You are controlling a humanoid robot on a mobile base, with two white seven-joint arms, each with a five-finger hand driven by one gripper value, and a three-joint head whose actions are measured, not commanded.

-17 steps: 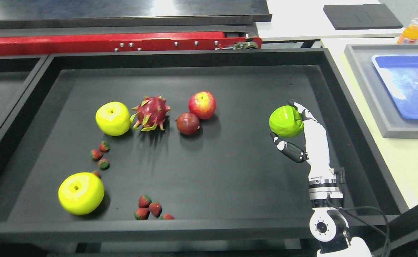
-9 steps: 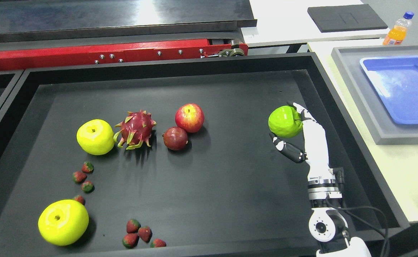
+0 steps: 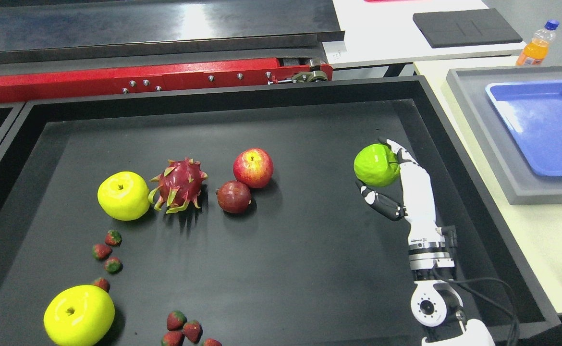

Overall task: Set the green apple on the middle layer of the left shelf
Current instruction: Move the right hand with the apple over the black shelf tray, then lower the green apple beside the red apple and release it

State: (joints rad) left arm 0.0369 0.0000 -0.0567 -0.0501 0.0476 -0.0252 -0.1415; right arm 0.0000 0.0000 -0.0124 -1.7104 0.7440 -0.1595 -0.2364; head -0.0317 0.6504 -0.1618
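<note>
Here the right hand (image 3: 396, 185), at right of centre, had its fingers closed around the green apple (image 3: 376, 165) above the black tray (image 3: 242, 93). The grasp step looked complete; next, the apple needed carrying to a shelf outside the frame, grip kept firm.

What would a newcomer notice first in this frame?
Probably the green apple gripped in the right hand at the right of the black tray. Next, the spiky dragon fruit left of centre, between a yellow apple and a red apple.
</note>
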